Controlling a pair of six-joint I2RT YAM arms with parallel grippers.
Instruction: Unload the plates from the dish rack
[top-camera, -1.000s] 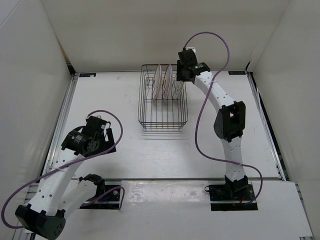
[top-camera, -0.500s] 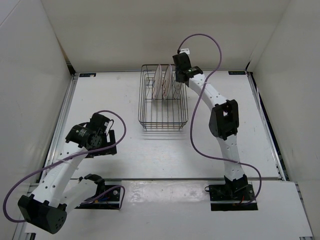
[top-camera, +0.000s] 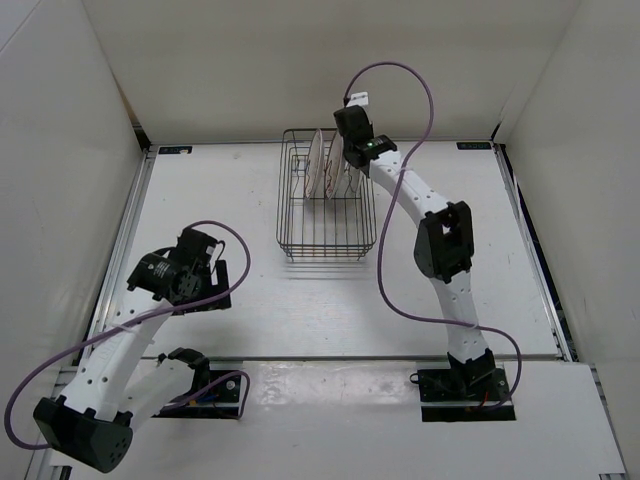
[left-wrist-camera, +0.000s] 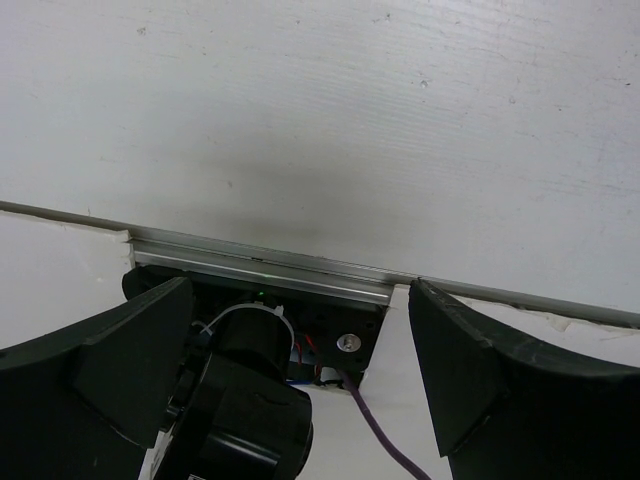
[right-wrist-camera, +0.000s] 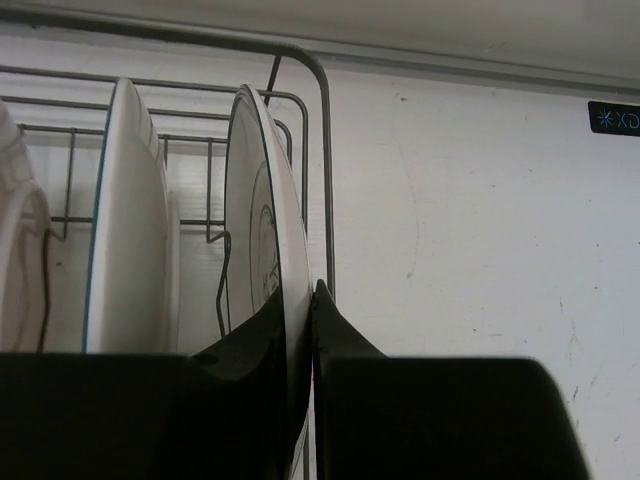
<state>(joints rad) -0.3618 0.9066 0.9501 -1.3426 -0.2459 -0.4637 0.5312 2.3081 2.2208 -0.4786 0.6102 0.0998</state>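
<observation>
White table top (top-camera: 250, 300), scuffed and speckled up close. Plain white panels boxed it in: back wall (top-camera: 320, 60), left wall (top-camera: 50, 180), right wall (top-camera: 590, 150). Aluminium rail (top-camera: 128, 240) ran along the table's left edge. Small black label (top-camera: 475, 146) sat at the far right corner. Lighting was even, shadows soft.

The rectangular metal wire dish rack (top-camera: 327, 215) is dark grey. The round white plate (right-wrist-camera: 262, 225) at its right end carries grey rings and a dark rim.
</observation>
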